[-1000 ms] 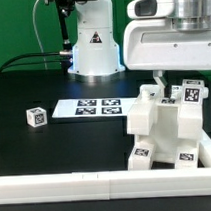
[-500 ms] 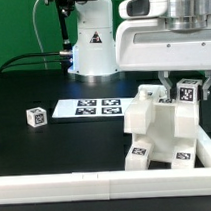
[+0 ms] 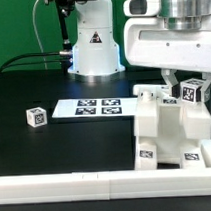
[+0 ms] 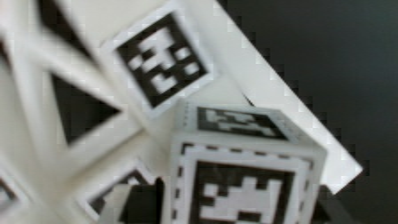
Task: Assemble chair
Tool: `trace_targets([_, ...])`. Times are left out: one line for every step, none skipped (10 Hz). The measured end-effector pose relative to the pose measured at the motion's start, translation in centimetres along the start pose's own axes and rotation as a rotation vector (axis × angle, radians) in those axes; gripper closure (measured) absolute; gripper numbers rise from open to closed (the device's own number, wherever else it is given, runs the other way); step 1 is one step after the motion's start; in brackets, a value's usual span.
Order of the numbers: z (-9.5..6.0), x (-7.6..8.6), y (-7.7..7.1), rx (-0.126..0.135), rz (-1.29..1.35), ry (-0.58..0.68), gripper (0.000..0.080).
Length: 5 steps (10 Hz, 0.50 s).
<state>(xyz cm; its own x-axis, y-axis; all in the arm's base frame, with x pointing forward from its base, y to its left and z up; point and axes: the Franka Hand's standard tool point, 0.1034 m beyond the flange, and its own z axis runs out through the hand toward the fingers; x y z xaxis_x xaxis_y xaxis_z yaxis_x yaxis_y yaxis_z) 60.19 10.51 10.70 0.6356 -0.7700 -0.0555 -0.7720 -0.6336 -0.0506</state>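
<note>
Exterior view: I see the chair (image 3: 167, 130) as a white blocky assembly on the black table (image 3: 56, 146), at about 4 o'clock in the frame, pressed close to the long low white rail (image 3: 97, 180) that runs across the near edge. Tags show on its lower front faces.

The gripper (image 3: 179, 83) hangs over the chair's upper part at about 3 o'clock. A small tagged white post (image 3: 194, 90) sits at the chair's top, between the fingers. The fingers clamp it; the jaws look partly closed, neither wide nor fully together.

Wrist view: a tagged post end (image 4: 240, 165) fills the near field, with the X-braced frame (image 4: 89, 120) touching or just behind it. The dark fingertips are visible at the bottom, on either side of the post end.

Elsewhere: the marker board (image 3: 87, 108) lies flat at about 9 o'clock from the chair, and a loose tagged cube (image 3: 35, 116) sits just beyond it toward the exterior view's left, well apart from the chair. The robot base (image 3: 93, 44) stands at 12 o'clock.
</note>
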Motion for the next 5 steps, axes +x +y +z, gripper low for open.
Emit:
trace_targets([0.09,-0.05,0.10,0.006,0.171,-0.007,0.0516])
trace_targets([0.07,-0.11,0.20,0.013,0.316,-0.005,0.0516])
trace_targets([0.05,-0.21,0.16,0.020,0.425,-0.003,0.0516])
trace_targets([0.00,-0.44,0.07,0.025,0.544,-0.005,0.0516])
trace_targets([0.00,-0.41,0.12,0.025,0.584,-0.009,0.0516])
